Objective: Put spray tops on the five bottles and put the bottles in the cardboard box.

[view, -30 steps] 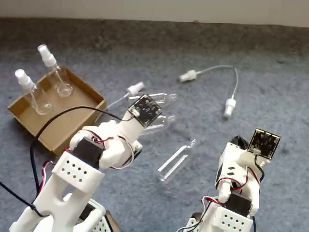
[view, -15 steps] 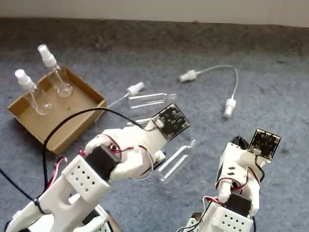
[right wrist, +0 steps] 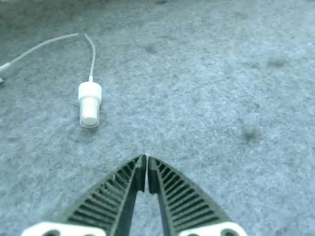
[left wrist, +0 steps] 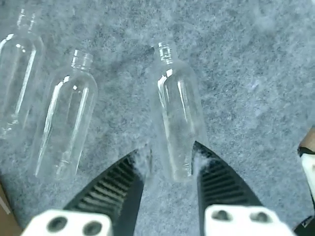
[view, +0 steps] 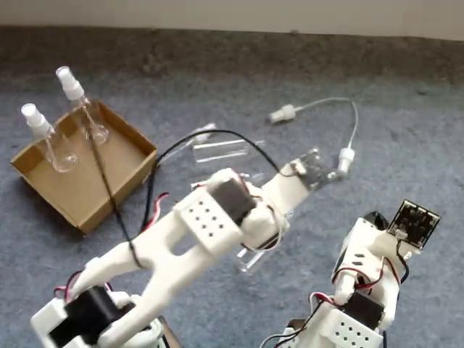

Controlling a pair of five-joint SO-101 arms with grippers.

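Three clear bottles without tops lie on the grey carpet in the left wrist view. My left gripper (left wrist: 170, 160) is open, with one finger on each side of the base of the nearest bottle (left wrist: 178, 118). The other two bottles (left wrist: 66, 125) (left wrist: 17, 73) lie beside it. From above, the left arm (view: 239, 217) reaches over the middle of the carpet. My right gripper (right wrist: 146, 162) is shut and empty above bare carpet, a short way from a white spray top (right wrist: 89, 104) with a tube. The cardboard box (view: 109, 185) holds two upright bottles with spray tops (view: 47, 134) (view: 83, 105).
Two spray tops (view: 284, 113) (view: 345, 159) with thin tubes lie at the back right. A third spray top (view: 203, 132) lies by the box, next to a lying bottle (view: 221, 151). The right arm (view: 373, 268) stands at the front right.
The left arm has swung to the right, from over the bottles near the box to over the bottle in the middle. The right arm has shifted slightly to the right.
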